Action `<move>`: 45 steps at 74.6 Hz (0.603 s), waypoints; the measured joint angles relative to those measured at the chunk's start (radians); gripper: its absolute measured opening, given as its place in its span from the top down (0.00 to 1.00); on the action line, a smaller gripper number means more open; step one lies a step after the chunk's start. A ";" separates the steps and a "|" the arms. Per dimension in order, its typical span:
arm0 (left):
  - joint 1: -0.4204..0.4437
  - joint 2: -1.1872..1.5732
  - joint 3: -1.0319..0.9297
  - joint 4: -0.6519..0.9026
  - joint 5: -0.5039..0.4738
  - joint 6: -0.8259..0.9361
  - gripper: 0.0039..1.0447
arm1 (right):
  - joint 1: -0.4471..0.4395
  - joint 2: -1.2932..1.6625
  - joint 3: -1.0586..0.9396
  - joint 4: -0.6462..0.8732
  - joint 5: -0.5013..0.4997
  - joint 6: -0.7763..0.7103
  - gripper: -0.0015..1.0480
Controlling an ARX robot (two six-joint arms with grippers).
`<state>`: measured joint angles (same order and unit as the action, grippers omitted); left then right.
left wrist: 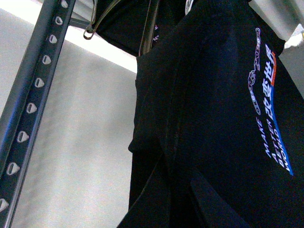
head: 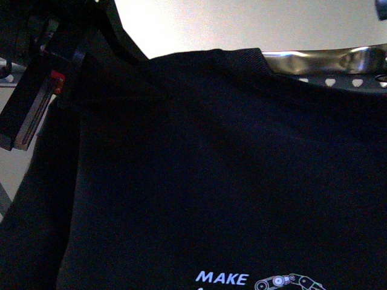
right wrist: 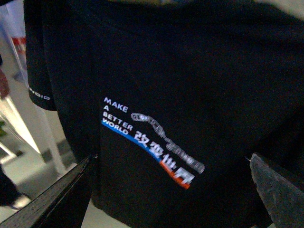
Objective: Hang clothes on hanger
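The clothes [head: 217, 169], a black T-shirt with white "MAKE" print showing at the bottom, fill most of the front view and are held up in front of the hanger's grey rail [head: 329, 71] with heart-shaped holes. My left gripper [left wrist: 175, 202] is shut on a fold of the clothes [left wrist: 213, 118]; its dark fingers merge with the cloth. The hanger's rail [left wrist: 33, 99] runs beside it. My left arm [head: 33, 103] shows at the upper left of the front view. My right gripper [right wrist: 171, 161] is open, its fingers [right wrist: 52, 199] apart in front of the printed chest [right wrist: 152, 142], not touching it.
A thin metal hook [left wrist: 97, 23] hangs near the top of the rack in the left wrist view. A pale wall [left wrist: 80, 142] lies behind the rail. A white post [right wrist: 50, 142] and pale floor show beside the sleeve in the right wrist view.
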<state>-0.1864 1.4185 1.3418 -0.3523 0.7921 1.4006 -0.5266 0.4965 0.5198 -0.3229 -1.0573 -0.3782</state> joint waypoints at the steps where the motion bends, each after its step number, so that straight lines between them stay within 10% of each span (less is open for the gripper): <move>1: 0.000 0.000 0.000 0.000 0.000 0.000 0.96 | 0.003 0.010 0.010 0.005 0.001 -0.023 0.07; 21: 0.000 0.000 0.000 0.000 0.000 0.000 0.96 | 0.154 0.342 0.246 0.187 0.145 -0.697 0.07; 45: 0.000 0.000 0.000 0.000 0.000 0.000 0.96 | 0.270 0.607 0.444 0.051 0.182 -1.312 0.07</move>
<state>-0.1864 1.4185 1.3418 -0.3523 0.7925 1.4006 -0.2565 1.1034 0.9642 -0.2718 -0.8753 -1.6897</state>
